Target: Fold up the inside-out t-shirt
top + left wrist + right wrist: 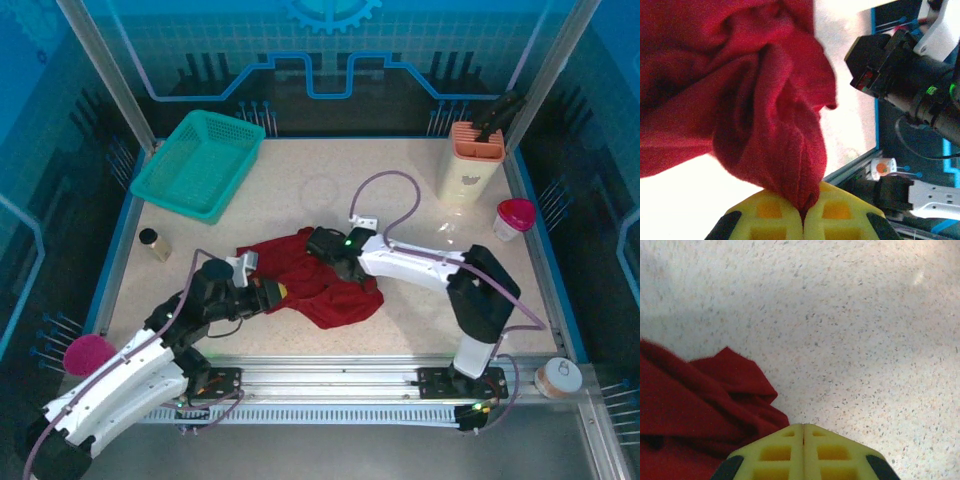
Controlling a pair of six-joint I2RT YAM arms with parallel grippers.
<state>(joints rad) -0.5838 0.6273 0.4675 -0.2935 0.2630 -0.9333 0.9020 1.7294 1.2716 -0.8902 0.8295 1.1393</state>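
- T-shirt (pixel 330 290), dark red and crumpled, lies in a heap on the counter (pixel 300 190), towards the near edge, between the two arms.
- Left hand (pixel 802 210) pinches a bunched fold of its cloth.
- Right hand (pixel 803 432) has its fingers pressed together with nothing between them, over bare counter just beside the heap.

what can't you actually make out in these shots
top view: shirt sleeves and neck lost in crumpled folds; right arm covers part.
left wrist view: left claw pinches cloth; which part, the folds hide.
right wrist view: right claw shut; bottom edge cuts its base and the shirt.
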